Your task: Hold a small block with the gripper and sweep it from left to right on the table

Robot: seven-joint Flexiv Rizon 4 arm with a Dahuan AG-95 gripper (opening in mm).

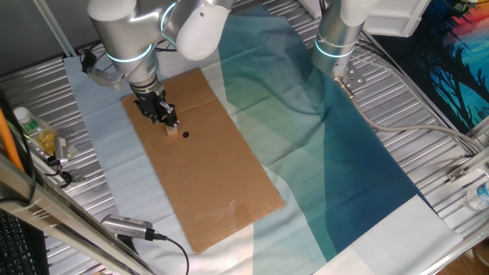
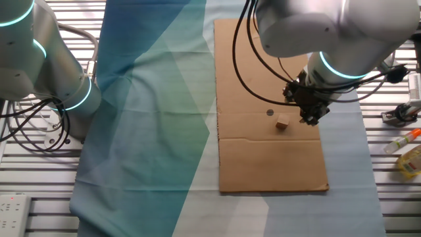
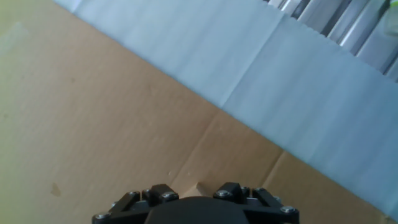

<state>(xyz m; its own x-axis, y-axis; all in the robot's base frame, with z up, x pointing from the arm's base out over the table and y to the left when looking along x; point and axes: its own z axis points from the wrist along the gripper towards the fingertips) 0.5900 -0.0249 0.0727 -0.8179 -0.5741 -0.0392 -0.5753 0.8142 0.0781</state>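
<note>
The small block (image 2: 282, 122) is a pale tan cube lying on the brown cardboard (image 2: 263, 158), next to a small black dot (image 2: 270, 112). In one fixed view the block (image 1: 173, 127) sits right under the tips of my black gripper (image 1: 164, 114). In the other fixed view the gripper (image 2: 312, 110) hangs a little above and to the right of the block, apart from it. In the hand view the fingers (image 3: 159, 194) stand apart and a tan corner of the block (image 3: 200, 185) shows between them. The gripper (image 3: 199, 194) is open and holds nothing.
The cardboard (image 1: 206, 160) lies on pale-blue-to-teal cloth (image 1: 321, 145) over the ribbed metal table (image 1: 428, 153). A second arm column (image 1: 336, 38) stands at the back. Bottles (image 2: 408, 158) and cables (image 1: 130, 228) lie near the table edges.
</note>
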